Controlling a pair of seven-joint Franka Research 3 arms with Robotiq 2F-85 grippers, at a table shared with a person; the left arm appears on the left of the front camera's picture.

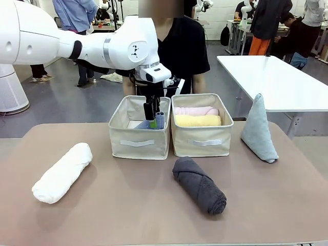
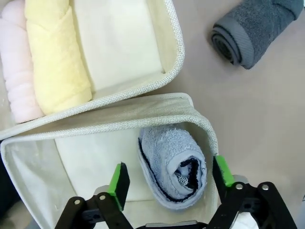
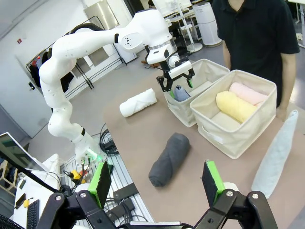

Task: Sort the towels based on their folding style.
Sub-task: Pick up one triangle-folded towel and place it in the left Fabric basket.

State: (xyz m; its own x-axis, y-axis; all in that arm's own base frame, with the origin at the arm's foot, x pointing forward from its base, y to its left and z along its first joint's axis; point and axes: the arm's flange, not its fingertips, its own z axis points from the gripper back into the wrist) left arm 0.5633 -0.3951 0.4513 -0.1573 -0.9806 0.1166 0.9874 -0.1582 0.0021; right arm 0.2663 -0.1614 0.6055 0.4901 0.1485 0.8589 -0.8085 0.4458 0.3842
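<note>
**Front view.** Two cream bins stand side by side at the middle of the tabletop [image 1: 128, 212], toward its far edge. The right bin [image 1: 201, 142] holds the pink towel [image 1: 197, 110] and the yellow towel [image 1: 198, 121], both rolled and lying side by side. The left gripper [image 1: 152, 117] reaches down into the left bin [image 1: 137, 143], just beside the lavender-blue towel [image 1: 160, 121], which stands against the wall nearest the other bin. Three towels are outside the bins. The white towel [image 1: 62, 172], rolled, lies near the left edge. The dark grey towel [image 1: 199, 184], rolled, lies midway along the near edge, in front of the right bin. The teal-grey towel [image 1: 259, 130], a folded triangle, stands upright toward the far right corner.

**Left wrist view.** The jaws stand wide on either side of the lavender-blue towel [image 2: 169, 155]. The green pads [image 2: 119, 180] are clear of the cloth and nothing is clamped. The towel rests on the bin floor in the corner.

**Right wrist view.** The right gripper [image 3: 157, 182] hangs well above the near side of the tabletop, jaws wide and empty.

**Finding.** Judged from the layout, towels go in both bins. Three of six towels are placed, so the task is about half done. Outstanding are the white and dark grey rolls and the teal-grey triangle.
</note>
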